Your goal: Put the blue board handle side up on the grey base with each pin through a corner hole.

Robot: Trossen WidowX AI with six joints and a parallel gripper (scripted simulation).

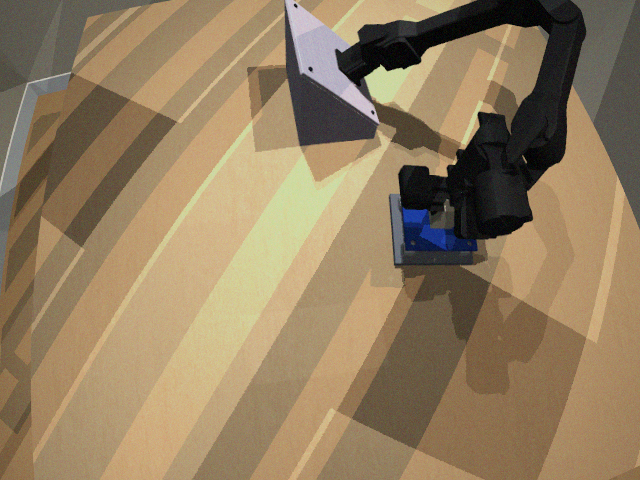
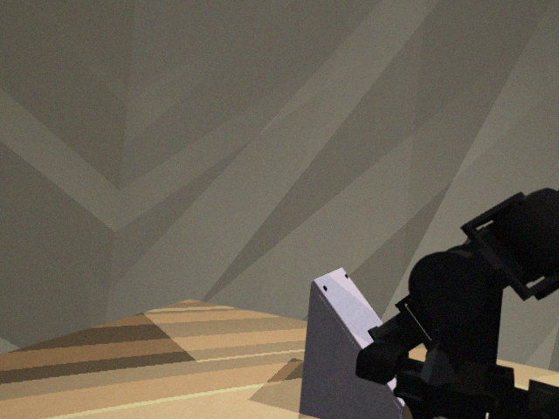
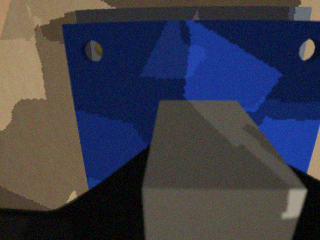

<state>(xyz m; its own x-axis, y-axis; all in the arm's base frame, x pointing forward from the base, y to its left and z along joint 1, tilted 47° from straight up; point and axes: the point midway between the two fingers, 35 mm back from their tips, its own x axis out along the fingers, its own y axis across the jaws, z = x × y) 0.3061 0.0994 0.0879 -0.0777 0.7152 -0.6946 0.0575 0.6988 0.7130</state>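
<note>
Over the grey base [image 1: 397, 237] [image 3: 135, 15], the blue board [image 1: 439, 240] [image 3: 115, 90] is handle side up, offset from the base outline. Gripper [image 1: 442, 193] [image 3: 199, 154] pinches the square grey handle [image 1: 440, 219] [image 3: 220, 150]. Wrist view: gold visible through one corner hole [image 3: 94, 51]; board's seating on posts cannot be told.
</note>
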